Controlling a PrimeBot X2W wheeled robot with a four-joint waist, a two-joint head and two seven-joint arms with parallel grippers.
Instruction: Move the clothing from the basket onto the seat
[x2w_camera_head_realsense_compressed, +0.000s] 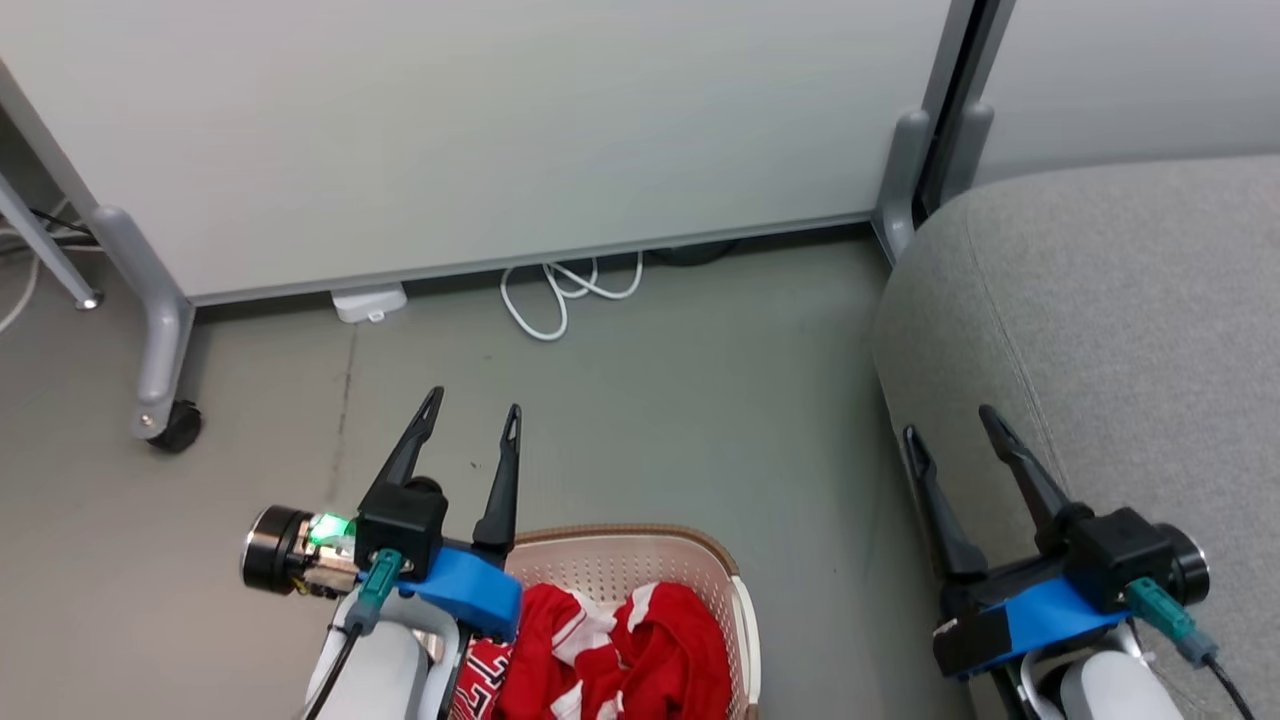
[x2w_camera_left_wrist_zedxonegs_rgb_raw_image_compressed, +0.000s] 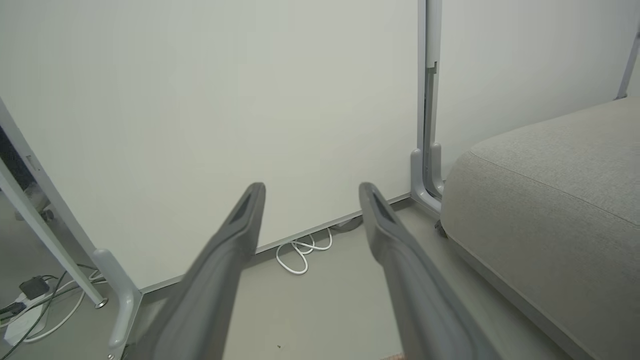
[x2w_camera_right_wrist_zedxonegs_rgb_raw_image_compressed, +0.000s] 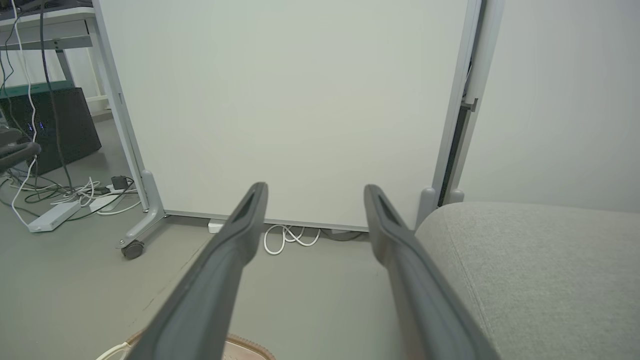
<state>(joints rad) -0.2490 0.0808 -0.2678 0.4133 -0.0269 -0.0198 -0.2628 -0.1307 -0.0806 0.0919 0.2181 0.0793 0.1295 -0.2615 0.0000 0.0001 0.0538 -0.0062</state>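
Observation:
The red clothing (x2w_camera_head_realsense_compressed: 620, 650) with white trim lies crumpled in the cream basket (x2w_camera_head_realsense_compressed: 640, 545) at the bottom centre of the head view; dark lettering shows at its left. My left gripper (x2w_camera_head_realsense_compressed: 472, 408) is open, fingers pointing away above the basket's far-left rim, holding nothing. My right gripper (x2w_camera_head_realsense_compressed: 950, 420) is open and empty over the left edge of the grey seat (x2w_camera_head_realsense_compressed: 1120, 320). The seat (x2w_camera_left_wrist_zedxonegs_rgb_raw_image_compressed: 555, 200) also lies to the right in the left wrist view, and the seat (x2w_camera_right_wrist_zedxonegs_rgb_raw_image_compressed: 540, 260) lies lower right in the right wrist view. A bit of basket rim (x2w_camera_right_wrist_zedxonegs_rgb_raw_image_compressed: 245, 345) shows below the right fingers.
A pale partition panel (x2w_camera_head_realsense_compressed: 480, 130) on grey wheeled legs (x2w_camera_head_realsense_compressed: 160, 340) stands across the floor ahead. A coiled white cable (x2w_camera_head_realsense_compressed: 560, 290) and a small white box (x2w_camera_head_realsense_compressed: 368, 302) lie at its base. Cables and a power strip (x2w_camera_right_wrist_zedxonegs_rgb_raw_image_compressed: 55, 215) lie at the far left.

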